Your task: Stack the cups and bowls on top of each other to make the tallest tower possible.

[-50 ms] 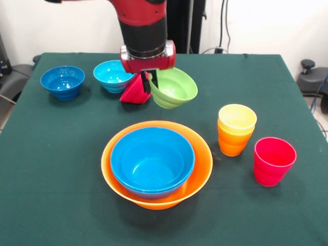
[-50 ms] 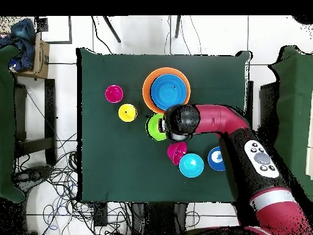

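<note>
Here we have the green bowl [image 1: 174, 87] pinched by its rim in the gripper [image 1: 149, 82], hanging tilted above the cloth with its mouth turned partly toward the camera, so the jaws are closed on the bowl wall. It sits behind the tower [image 1: 156, 164], which so far is a large blue bowl [image 1: 152, 160] nested in the very large orange bowl [image 1: 197, 171]. To do this step well, we judge that we should carry the green bowl forward until it is centred over the blue one, level it so the base leads, and lower it before letting go; a tilted release may leave it leaning against the blue wall. Just beside the gripper lies a red bowl [image 1: 134, 92] tipped on its side, with a light-blue bowl [image 1: 113, 75] and a dark-blue bowl [image 1: 62, 81] farther along. The yellow cup [image 1: 237, 119] nested in the orange cup [image 1: 231, 144], and the red cup [image 1: 273, 160], stand well apart on the table [image 1: 51, 169].
</note>
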